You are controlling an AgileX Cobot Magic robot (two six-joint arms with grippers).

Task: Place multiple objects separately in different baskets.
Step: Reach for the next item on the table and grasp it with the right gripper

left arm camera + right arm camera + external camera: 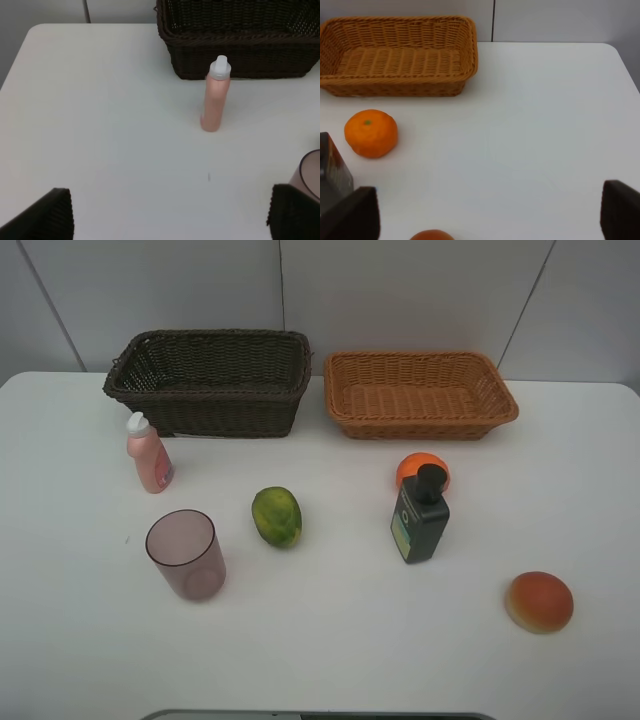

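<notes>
Pink bottle point(216, 97) is standing at the dark basket's point(215, 405) seven o'clock; left pincer point(170, 215) and right pincer point(490, 215) are gaping empty, so you should be squaring the left around its waist.

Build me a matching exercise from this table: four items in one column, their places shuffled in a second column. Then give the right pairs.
Items
1. pink bottle
2. green fruit
3. dark green bottle
4. red-orange fruit

Places (as the high camera shows them)
A. alone, farthest right and nearest the front
B. upright just in front of the dark brown basket, near its left end
C. upright directly in front of the orange, partly hiding it
D. lying just right of the mauve cup

Pairs: 1-B, 2-D, 3-C, 4-A
</notes>
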